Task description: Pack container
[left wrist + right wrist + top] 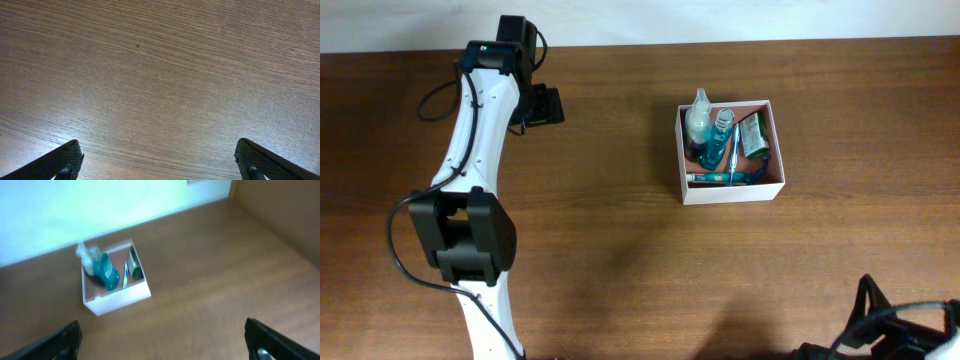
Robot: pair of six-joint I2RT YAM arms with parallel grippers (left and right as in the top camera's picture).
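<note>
The container (728,194), a square white-walled box with a pinkish-brown inside, sits right of the table's middle. It holds a clear bottle (697,117), a blue bottle (717,140), a green packet (754,134) and a blue toothbrush (718,178). It also shows in the right wrist view (122,300), far ahead. My left gripper (159,162) is open and empty over bare wood at the far left of the table (542,106). My right gripper (162,340) is open and empty, high at the front right; only part of that arm (890,335) shows overhead.
The wooden table (620,220) runs to a pale wall at the back. The white left arm (475,200) stretches from the front edge to the back left, with a black cable looping beside it.
</note>
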